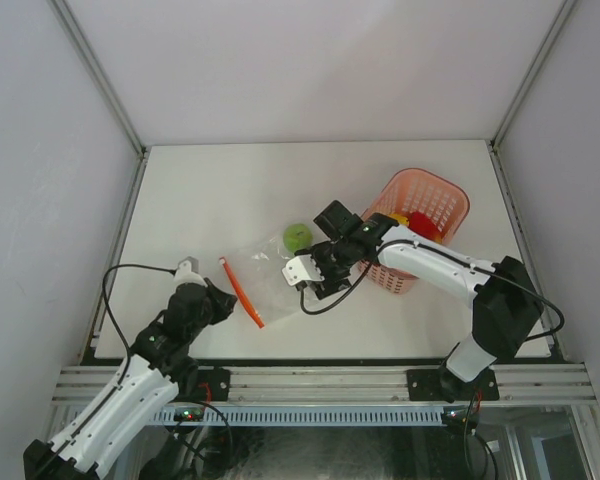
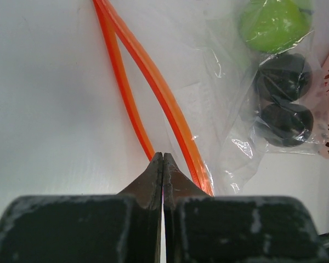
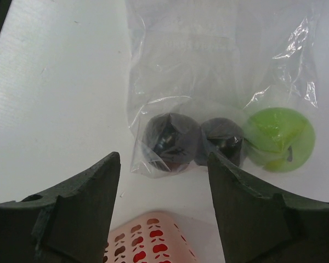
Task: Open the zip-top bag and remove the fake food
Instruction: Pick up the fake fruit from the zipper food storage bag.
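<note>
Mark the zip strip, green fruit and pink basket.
zip strip (image 2: 163, 109), left wrist view, middle of the right-hand orange rail.
green fruit (image 3: 278, 138), right wrist view, centre of its body, inside the bag.
pink basket (image 1: 452, 212), top view, right-hand wall.

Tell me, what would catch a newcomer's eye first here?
Mid-table lies a clear crinkly plastic zip-top bag with a bright orange-red zip strip, holding a round light-green plastic fruit and two blackish round pieces. A pink plastic mesh basket stands at the right. The left gripper is shut on the bag's strip; the right gripper hangs open over the bag.
</note>
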